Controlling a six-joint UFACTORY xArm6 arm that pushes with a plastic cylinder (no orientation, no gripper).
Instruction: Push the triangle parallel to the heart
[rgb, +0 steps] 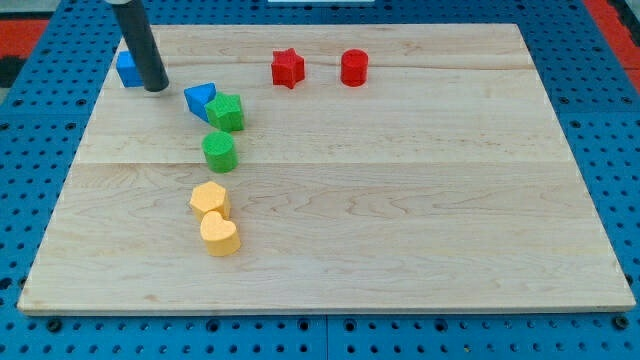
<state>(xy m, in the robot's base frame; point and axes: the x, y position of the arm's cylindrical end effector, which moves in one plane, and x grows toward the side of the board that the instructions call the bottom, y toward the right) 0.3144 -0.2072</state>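
The blue triangle (199, 99) lies near the view's upper left, touching a green block (226, 112) on its right. The yellow heart (219, 235) sits lower on the board, touching a yellow hexagon-like block (210, 199) just above it. My tip (155, 87) rests on the board to the left of the blue triangle, a short gap away, and right next to a blue block (128, 68) that the rod partly hides.
A green cylinder (219, 151) stands between the green block and the yellow pair. A red star (287, 68) and a red cylinder (354, 67) sit near the view's top. The wooden board (420, 200) lies on a blue perforated table.
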